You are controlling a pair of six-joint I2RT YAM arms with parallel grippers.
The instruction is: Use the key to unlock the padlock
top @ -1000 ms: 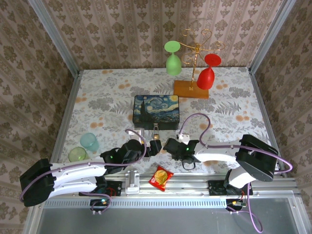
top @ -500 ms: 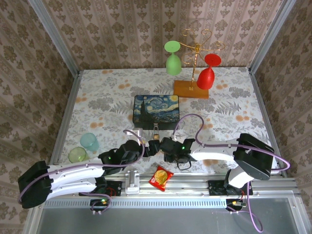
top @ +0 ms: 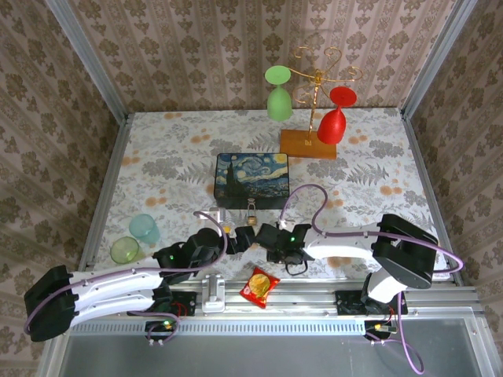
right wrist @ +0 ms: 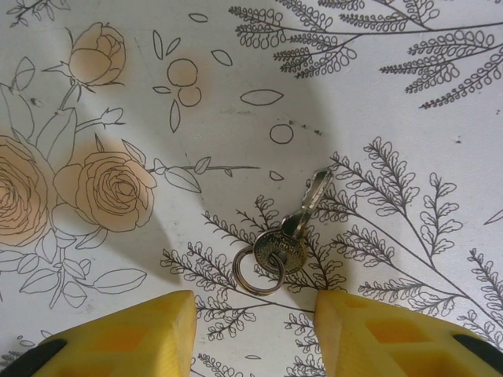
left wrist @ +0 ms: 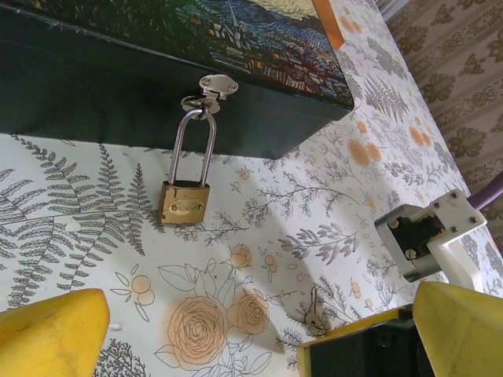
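The padlock (left wrist: 185, 206) is a small squarish brass body with a thin, polished U-shaped shackle. It hangs from the little silvery hasp (left wrist: 211, 86) on the front wall of the Starry Night box (left wrist: 118, 102), its body lying flat on the tablecloth just before that wall, shackle closed. From above it is a tiny gold speck (top: 251, 209) at the middle of the box's near side.

The key (right wrist: 287, 243) lies flat on the cloth nearer than the box: dull grey metal, a round stamped head, a short notched blade pointing up-right, and a thin wire ring through the head.

The right gripper (right wrist: 253, 306) has its blunt yellow fingers spread, one on each side of the key's ring, neither touching it. The left gripper (top: 245, 236) sits just in front of the box, left of the right gripper (top: 271, 236), its yellow fingers (left wrist: 47, 330) wide apart with nothing held.

The tablecloth (top: 173, 157) is smooth and white, printed with grey ferns and orange roses. The box lid (top: 252, 177) is a glossy rectangle of swirling blue and yellow. A crinkled red-orange snack packet (top: 259, 285) lies well in front of the box, on the metal rail.
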